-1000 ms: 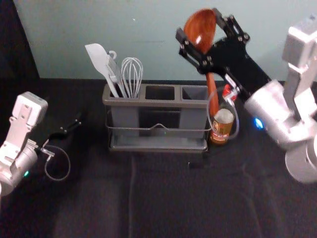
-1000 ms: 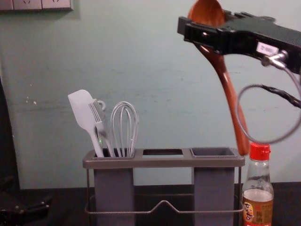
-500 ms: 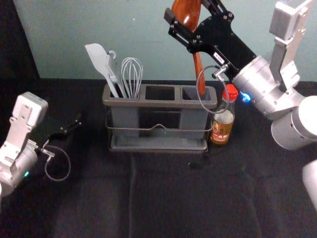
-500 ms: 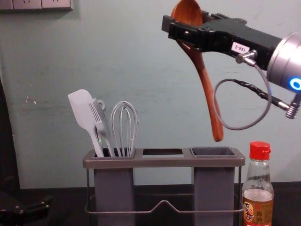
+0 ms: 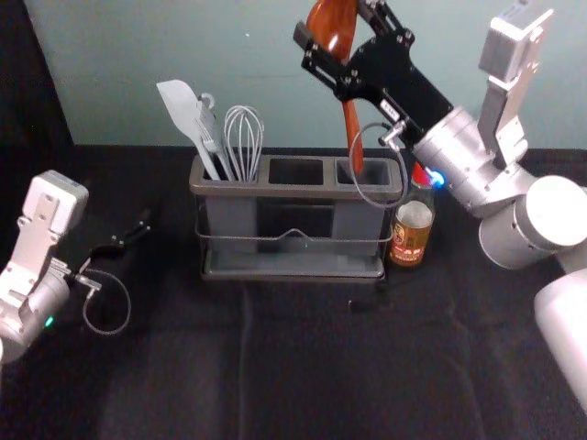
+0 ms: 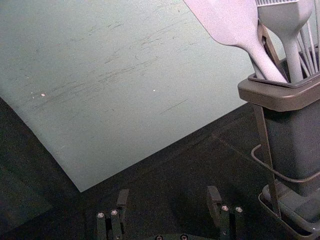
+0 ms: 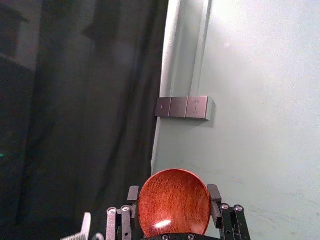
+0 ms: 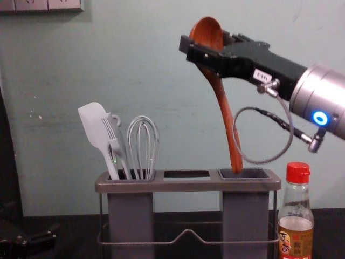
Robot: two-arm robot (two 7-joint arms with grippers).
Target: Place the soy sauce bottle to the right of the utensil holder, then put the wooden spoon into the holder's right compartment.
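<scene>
My right gripper (image 5: 332,29) is high above the holder's right part, shut on the bowl of the wooden spoon (image 5: 353,128). In the right wrist view my right gripper (image 7: 173,196) has its fingers on both sides of the spoon bowl (image 7: 174,202). The handle hangs down, and in the chest view the spoon's (image 8: 225,113) lower tip overlaps the mouth of the right compartment (image 8: 253,174). The utensil holder (image 5: 293,192) stands upright; the soy sauce bottle (image 5: 410,238) is upright close on its right. My left gripper (image 5: 145,225) is parked at left, open in its wrist view (image 6: 168,196).
A white spatula (image 5: 183,108), a fork-like utensil and a whisk (image 5: 245,142) stand in the holder's left compartment. The middle compartment (image 5: 296,171) holds nothing visible. A wall rises behind the black-covered table (image 5: 303,367). The right gripper's cable loop hangs near the bottle.
The right gripper has moved left with the spoon, and lately down, bringing the handle tip from above the bottle side to the right compartment's mouth. The left arm, holder and bottle are unmoved.
</scene>
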